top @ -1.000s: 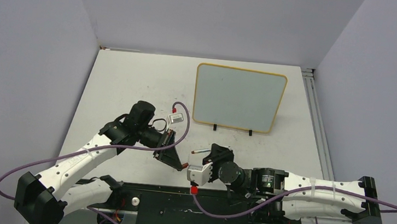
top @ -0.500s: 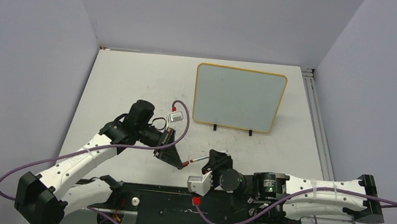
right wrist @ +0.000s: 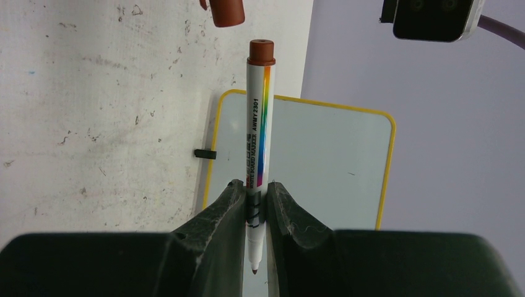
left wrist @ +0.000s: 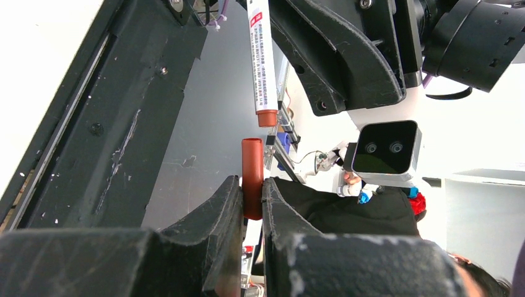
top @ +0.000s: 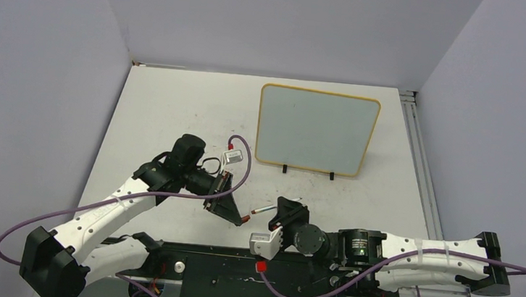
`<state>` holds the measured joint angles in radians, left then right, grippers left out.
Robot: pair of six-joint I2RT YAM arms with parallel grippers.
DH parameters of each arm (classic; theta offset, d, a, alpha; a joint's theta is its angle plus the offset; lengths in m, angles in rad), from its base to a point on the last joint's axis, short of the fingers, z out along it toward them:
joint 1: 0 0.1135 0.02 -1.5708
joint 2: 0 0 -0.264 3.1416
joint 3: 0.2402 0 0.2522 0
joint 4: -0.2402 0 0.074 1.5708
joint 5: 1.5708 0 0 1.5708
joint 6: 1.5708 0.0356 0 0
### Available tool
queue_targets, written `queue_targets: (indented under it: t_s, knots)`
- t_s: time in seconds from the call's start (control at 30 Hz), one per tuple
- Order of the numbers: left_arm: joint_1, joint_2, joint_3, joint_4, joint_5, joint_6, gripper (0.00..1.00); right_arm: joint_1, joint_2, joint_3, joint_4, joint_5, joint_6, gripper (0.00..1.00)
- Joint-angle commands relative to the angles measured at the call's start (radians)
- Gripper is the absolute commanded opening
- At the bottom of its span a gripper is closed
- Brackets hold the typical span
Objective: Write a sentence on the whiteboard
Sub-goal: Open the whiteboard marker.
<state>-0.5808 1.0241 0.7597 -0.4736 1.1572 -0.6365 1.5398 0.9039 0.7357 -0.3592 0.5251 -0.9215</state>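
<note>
So, tabletop [top: 176, 111]: carries the whiteboard [top: 316, 128], upright on its feet at the far right, well apart from both arms, face blank.
Right pincer [right wrist: 254, 197]: pinching the marker [right wrist: 257, 124] low on its barrel; over the last second I have moved it only slightly.
Left pincer [left wrist: 252, 198]: pinching the cap [left wrist: 252, 167].
Marker and cap: now in line, just apart; nib bare, pointing back toward the right wrist.
Sentence: not begun; I judge writing can follow.
</note>
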Motion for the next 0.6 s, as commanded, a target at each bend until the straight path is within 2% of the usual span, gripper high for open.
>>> queue_targets:
  t_s: [0.0,0.57]
  knots:
    - [0.007,-0.003,0.01,0.031,0.024,0.007,0.0,0.012,-0.017,0.005,0.031,0.035,-0.012,0.05]
    - [0.009,-0.006,0.024,0.028,0.032,0.014,0.0,0.018,-0.011,-0.01,0.0,0.017,-0.001,0.05]
